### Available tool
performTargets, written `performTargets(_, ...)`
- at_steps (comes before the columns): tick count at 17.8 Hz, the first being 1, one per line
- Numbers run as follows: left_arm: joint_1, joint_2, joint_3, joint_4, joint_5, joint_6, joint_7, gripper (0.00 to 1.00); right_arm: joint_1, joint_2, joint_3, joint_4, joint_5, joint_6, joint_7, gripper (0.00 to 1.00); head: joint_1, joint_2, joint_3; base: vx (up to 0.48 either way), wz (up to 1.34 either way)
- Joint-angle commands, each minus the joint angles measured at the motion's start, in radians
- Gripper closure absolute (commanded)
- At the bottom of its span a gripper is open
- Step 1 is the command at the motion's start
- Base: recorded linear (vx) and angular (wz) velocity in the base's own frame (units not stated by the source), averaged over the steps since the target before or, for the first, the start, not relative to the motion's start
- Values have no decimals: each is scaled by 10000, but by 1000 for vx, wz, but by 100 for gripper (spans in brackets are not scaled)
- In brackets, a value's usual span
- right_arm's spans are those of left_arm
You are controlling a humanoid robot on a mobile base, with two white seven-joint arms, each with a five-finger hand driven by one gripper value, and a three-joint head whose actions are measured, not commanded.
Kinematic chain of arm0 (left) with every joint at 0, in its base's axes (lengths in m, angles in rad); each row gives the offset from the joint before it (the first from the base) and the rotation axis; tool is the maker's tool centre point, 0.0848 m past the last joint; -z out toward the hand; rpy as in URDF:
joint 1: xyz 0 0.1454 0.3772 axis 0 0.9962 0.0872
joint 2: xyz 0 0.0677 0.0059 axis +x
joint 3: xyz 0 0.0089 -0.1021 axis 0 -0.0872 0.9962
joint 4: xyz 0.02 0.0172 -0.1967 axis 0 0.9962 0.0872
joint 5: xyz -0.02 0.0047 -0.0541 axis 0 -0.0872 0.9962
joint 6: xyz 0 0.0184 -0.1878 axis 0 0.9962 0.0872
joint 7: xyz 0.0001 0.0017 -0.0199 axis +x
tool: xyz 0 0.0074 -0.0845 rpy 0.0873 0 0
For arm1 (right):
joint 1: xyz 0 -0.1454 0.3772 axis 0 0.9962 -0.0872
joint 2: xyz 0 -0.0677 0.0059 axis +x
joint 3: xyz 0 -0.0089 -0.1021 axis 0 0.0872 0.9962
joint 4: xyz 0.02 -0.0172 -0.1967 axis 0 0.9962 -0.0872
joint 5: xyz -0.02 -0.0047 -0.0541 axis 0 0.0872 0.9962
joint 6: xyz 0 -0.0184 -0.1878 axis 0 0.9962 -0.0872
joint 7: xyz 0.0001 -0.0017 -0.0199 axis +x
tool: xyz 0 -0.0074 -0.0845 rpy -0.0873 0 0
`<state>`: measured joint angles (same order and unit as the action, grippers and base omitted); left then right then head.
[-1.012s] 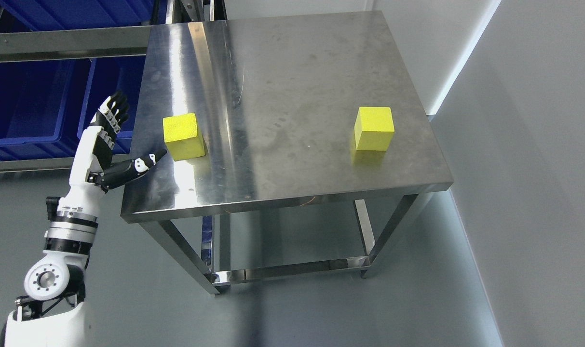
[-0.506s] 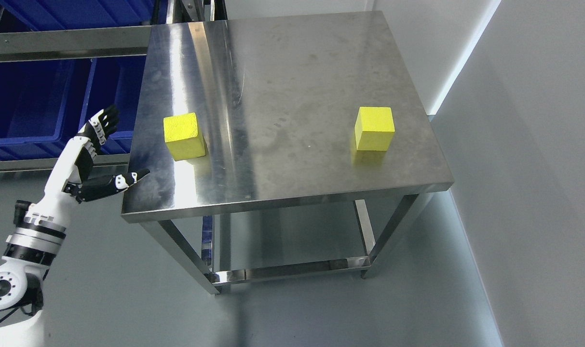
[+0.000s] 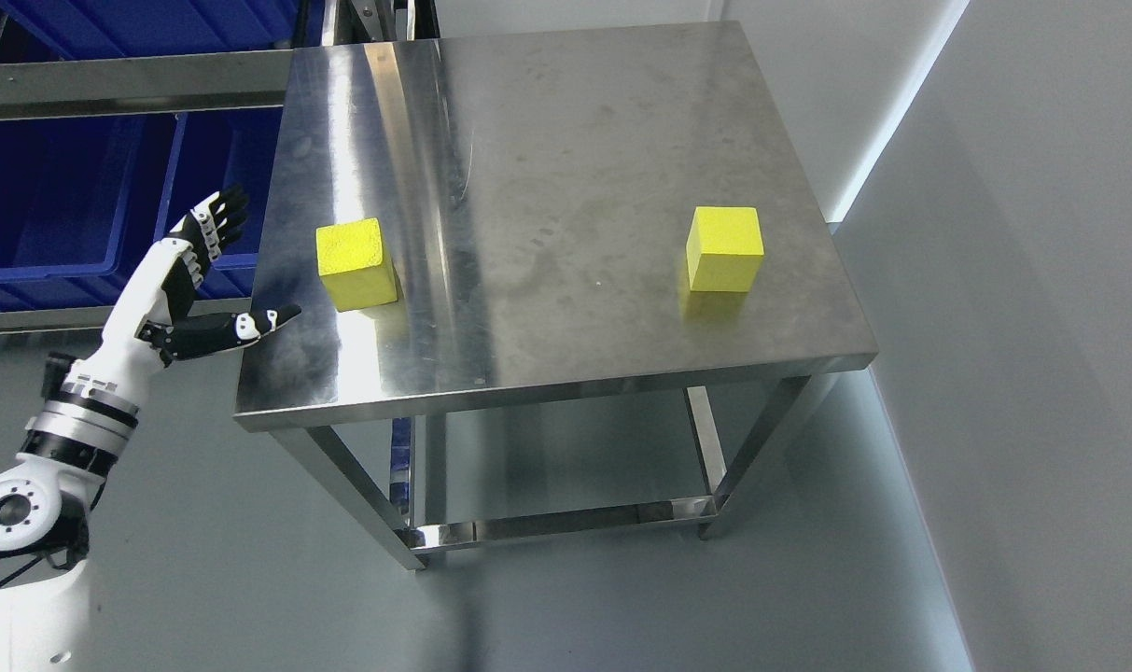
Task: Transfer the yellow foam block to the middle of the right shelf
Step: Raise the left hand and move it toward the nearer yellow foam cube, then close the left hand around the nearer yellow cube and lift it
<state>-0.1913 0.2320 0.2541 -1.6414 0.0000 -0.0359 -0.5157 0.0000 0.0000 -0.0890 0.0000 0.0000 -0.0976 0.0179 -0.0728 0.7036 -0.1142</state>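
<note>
Two yellow foam blocks rest on a steel table (image 3: 566, 168). One block (image 3: 356, 263) sits near the table's left edge, the other block (image 3: 723, 248) near its right edge. My left hand (image 3: 225, 280) hovers just off the table's left edge, a short way left of the nearer block and apart from it. Its fingers are spread with the thumb pointing toward the table, and it holds nothing. The right arm does not show.
Blue plastic bins (image 3: 52, 205) fill a steel rack (image 3: 127, 84) to the left, behind my hand. A grey wall (image 3: 1023, 280) closes in on the right. Under the tabletop runs a lower steel frame (image 3: 566, 523), with grey floor around it.
My left hand drew back down and to the left away from the left block, then rose slightly and came back a little toward the table edge. Both blocks stayed put.
</note>
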Motion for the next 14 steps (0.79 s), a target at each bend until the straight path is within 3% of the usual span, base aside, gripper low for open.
performTargets(1,-557,135,-1450,1257,139,83,-43,0,-15,-175,0,-174,0,10,5,0,0,0,0,0,0)
performTargets(5,-710,119,-1882,1932,139,83,-135,0,-31,-175,0,-174,0,10,5,0,0,0,0,0,0)
performTargets(10,-1063,104,-1866,2440,139,-24,-1117,3,-15,-175,0,-174,0,10,5,0,0,0,0,0,0)
performTargets(14,-1063,-293,-1530,2440,154,-406,-1071,28,-31,-175,0,-174,0,10,5,0,0,0,0,0,0)
